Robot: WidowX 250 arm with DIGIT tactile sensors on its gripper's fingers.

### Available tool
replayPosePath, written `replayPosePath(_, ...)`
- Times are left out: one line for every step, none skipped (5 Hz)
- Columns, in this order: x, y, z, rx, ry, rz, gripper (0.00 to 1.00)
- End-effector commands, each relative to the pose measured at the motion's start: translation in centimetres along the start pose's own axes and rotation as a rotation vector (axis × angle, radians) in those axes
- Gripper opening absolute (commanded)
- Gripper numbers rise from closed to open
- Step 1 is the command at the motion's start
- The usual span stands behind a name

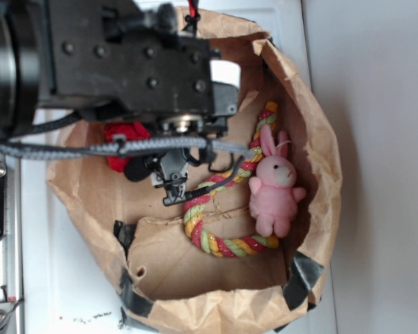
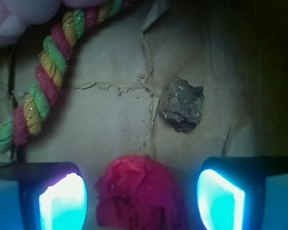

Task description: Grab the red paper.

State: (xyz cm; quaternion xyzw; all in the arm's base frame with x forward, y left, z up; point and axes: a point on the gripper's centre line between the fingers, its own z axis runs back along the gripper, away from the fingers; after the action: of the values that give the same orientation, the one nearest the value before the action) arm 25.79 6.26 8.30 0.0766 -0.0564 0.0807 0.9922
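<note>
1. we see the claw point(image 2: 141, 199) spread wide in the wrist view, its two glowing pads point(image 2: 62, 203) standing apart at the lower left and lower right.
2. the red paper point(image 2: 139, 191) lies between the pads on the brown paper floor, with a gap on each side; neither pad touches it.
3. in the exterior view the red paper point(image 1: 125, 142) shows only in part, on the left side of the brown paper bag point(image 1: 313, 139), mostly hidden under the black arm point(image 1: 118, 62) and its grey cable point(image 1: 125, 147).
4. a small rough grey lump point(image 2: 182, 103) rests on the bag floor beyond the red paper, apart from it.
5. a red, yellow and green twisted rope point(image 2: 43, 81) curves along the left of the wrist view; in the exterior view it point(image 1: 216, 233) arcs across the bag floor.
6. a pink bunny point(image 1: 273, 191) lies against the rope on the right side of the bag, ears toward the top of the picture.
7. the bag stands on a white worktop point(image 1: 376, 139), its rim rolled and patched with dark tape point(image 1: 303, 271).
</note>
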Motion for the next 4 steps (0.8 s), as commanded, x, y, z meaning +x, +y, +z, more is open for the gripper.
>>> replayPosePath(0.8,-0.9,-1.2,0.025,-0.021,-0.065,1.0)
replayPosePath(0.2,-1.4,-1.6,0.006,-0.017,-0.098,1.0)
replayPosePath(-0.8,-1.7,-1.6,-0.002,-0.015,-0.111,1.0)
replayPosePath(-1.5,-2.1,-1.3,-0.013,-0.011,-0.122,1.0)
